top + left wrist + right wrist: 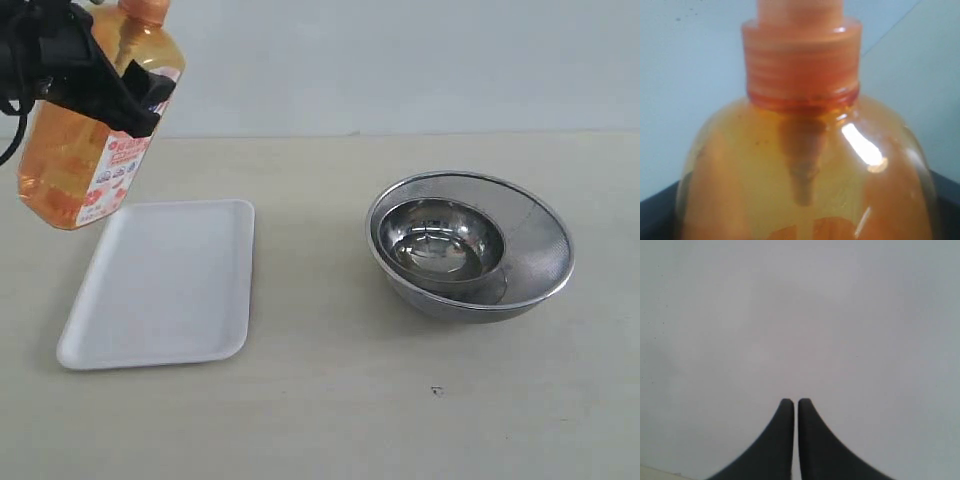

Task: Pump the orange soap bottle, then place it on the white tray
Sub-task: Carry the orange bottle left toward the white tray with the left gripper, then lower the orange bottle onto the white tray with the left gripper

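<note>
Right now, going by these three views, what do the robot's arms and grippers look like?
The left gripper is matt black and blocky, with a thin black cable looping beside it. The right gripper shows two smooth black fingers that curve and taper to rounded tips. No markings are visible on either; the arms are mostly out of frame.

Exterior view: bright, even, diffuse light, sharp focus. White tray (160,290) casts only a thin soft shadow along its near edge. Steel bowls (470,250) carry mild mirror highlights. Orange soap bottle (70,160) glows, light passing through it. Left gripper (125,98) reads near-black, detail lost. Left wrist view: bottle too close, soft and blurred throughout, white glare streak on its shoulder. Right wrist view: flat pale backdrop, right gripper (795,405) a dark silhouette, edges fairly crisp.
</note>
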`<state>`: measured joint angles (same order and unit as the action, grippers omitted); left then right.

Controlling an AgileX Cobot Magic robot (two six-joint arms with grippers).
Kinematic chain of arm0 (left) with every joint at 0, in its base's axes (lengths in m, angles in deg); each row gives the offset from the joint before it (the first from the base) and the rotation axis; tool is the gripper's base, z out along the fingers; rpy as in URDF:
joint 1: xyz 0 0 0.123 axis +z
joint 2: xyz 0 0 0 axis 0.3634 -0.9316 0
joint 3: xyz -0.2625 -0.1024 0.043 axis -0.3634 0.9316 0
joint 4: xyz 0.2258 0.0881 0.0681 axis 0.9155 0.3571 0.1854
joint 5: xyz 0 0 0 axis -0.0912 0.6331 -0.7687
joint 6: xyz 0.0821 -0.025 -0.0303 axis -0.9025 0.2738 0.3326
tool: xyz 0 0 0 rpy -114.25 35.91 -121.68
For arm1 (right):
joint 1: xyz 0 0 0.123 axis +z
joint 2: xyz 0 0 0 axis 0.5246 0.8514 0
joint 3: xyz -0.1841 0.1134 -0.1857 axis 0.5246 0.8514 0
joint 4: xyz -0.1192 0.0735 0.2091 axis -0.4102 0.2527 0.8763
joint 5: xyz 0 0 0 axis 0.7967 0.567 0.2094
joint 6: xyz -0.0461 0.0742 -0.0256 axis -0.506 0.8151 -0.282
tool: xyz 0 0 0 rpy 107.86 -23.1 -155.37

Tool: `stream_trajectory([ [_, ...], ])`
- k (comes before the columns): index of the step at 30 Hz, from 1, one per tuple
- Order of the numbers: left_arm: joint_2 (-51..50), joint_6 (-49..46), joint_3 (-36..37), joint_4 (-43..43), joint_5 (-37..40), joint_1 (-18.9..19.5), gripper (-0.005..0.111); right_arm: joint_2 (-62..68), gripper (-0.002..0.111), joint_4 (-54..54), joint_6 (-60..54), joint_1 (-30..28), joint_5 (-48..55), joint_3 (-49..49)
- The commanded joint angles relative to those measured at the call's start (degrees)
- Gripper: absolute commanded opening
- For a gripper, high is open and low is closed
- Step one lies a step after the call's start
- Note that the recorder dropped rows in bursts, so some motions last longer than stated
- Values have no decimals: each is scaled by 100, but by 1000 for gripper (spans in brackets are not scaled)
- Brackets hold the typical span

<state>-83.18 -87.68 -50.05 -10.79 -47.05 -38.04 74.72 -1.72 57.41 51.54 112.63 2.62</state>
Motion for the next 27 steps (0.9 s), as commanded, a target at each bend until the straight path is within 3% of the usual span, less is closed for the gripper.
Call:
stream_trajectory([
  [1,136,607,-56,-177,-393,20,5,-40,0,-7,47,10,-32,9],
  [9,136,1404,-56,-177,-364,20,5,-40,0,5,166,10,112,9],
  [16,-96,3208,-35,274,-1123,20,5,-40,0,5,340,10,370,9],
  [20,-280,5266,254,1935,-1766,20,5,-40,0,5,495,10,406,9],
  [25,-366,8674,985,5263,-3129,20,5,-40,0,51,495,10,416,9],
  [27,-425,9399,1222,6083,-3775,20,5,-40,0,64,495,10,416,9],
])
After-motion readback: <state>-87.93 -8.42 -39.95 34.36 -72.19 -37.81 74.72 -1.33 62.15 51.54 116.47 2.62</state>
